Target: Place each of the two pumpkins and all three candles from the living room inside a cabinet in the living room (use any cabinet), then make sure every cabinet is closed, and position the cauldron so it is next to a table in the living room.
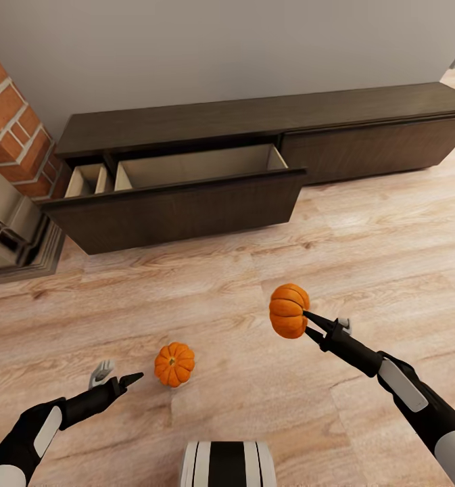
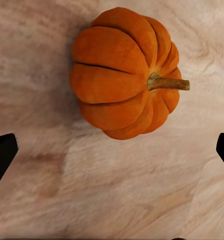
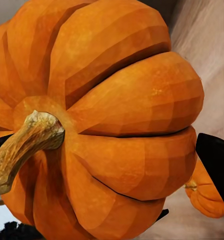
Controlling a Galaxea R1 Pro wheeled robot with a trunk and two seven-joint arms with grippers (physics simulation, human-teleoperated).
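The long dark-brown cabinet (image 1: 186, 210) stands against the wall with its left front pulled out, showing an empty pale interior; its right front (image 1: 382, 145) is closed. One orange pumpkin (image 1: 174, 364) (image 2: 124, 75) sits on the wood floor, just right of my left gripper (image 1: 119, 374) (image 2: 112, 150), which is open and close above the floor. My right gripper (image 1: 309, 323) (image 3: 107, 152) is shut on a second pumpkin (image 1: 289, 311) (image 3: 107, 125), held tilted above the floor in front of the cabinet. The floor pumpkin (image 3: 207, 192) peeks out behind it. Candles, cauldron and table are out of view.
A red brick fireplace (image 1: 11, 115) with a grey hearth (image 1: 17, 237) stands at the left, touching the open drawer's corner. My own base (image 1: 227, 463) is at the lower edge. Wood floor (image 1: 389, 257) stretches between me and the cabinet.
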